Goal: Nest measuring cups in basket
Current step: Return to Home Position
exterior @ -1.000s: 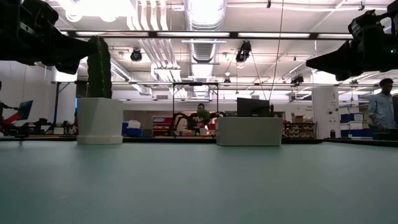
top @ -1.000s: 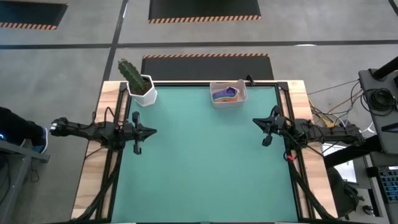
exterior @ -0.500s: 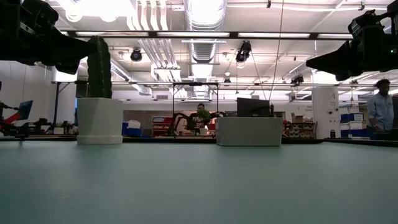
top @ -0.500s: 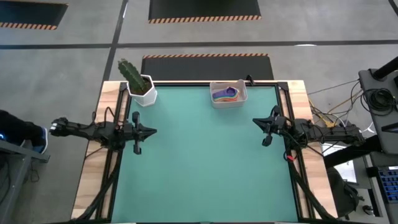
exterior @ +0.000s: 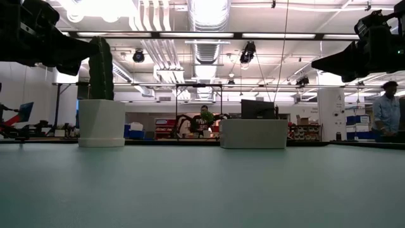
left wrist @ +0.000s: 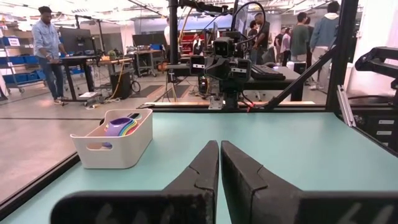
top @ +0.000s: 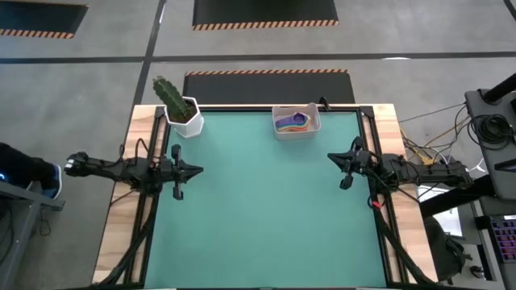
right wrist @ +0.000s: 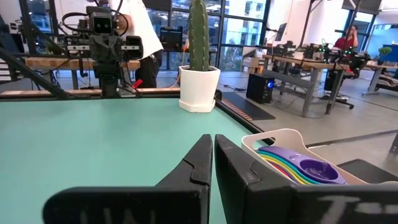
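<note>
Left gripper [left wrist: 219, 144]: jaws clenched together, nothing between them, held above the green table [top: 258, 217]. Right gripper [right wrist: 212, 138]: the same, fingers pressed tip to tip and empty. Neither touches any task item. The basket [right wrist: 256, 147] sits forward of the right jaws and off toward the table's far edge, apart from them; from the left jaws it lies farther off, on the same far-edge side. Inside it the measuring cups [right wrist: 306, 168] lie nested as one stack, purple uppermost, with yellow and green rims fanned beneath; the count is not readable. Judgement: the cups are light, stiff, smooth plastic, so a stack can slip apart if tilted, and the flat handles or a rim are the best hold. The basket looks light and rigid, with a slot in its end wall. Beyond it, the cactus pot [right wrist: 199, 88] stands at the far corner.
</note>
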